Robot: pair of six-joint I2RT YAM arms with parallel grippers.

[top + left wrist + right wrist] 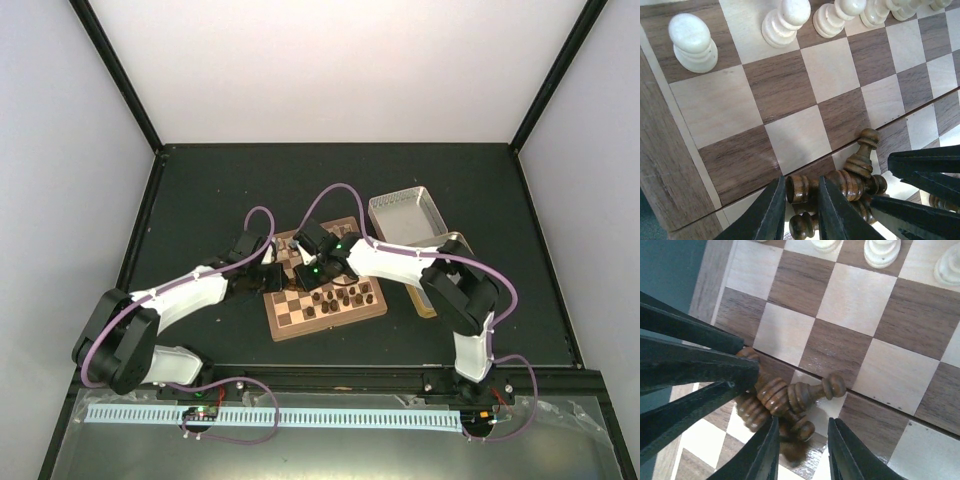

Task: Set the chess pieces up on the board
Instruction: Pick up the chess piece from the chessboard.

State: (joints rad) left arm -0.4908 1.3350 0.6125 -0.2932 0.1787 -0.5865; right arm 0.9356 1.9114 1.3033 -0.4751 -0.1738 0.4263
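Note:
The chessboard [295,318] lies mid-table. Several dark brown pieces [342,294] stand on its near half; cream pieces [692,42] stand in a row along its far edge, also in the right wrist view [882,251]. A small pile of dark pieces [856,172] lies toppled on the board [715,105]; the pile [790,397] also shows in the right wrist view. My left gripper [801,200] is slightly open, its jaws either side of a lying dark piece's base [799,187]. My right gripper [802,440] is open just above the pile, facing the left gripper [700,370].
A light plastic basket sits behind and right of the board, and a second one [446,244] is partly under my right arm. Both arms cross over the board's left half [290,262]. Pale walls edge the table.

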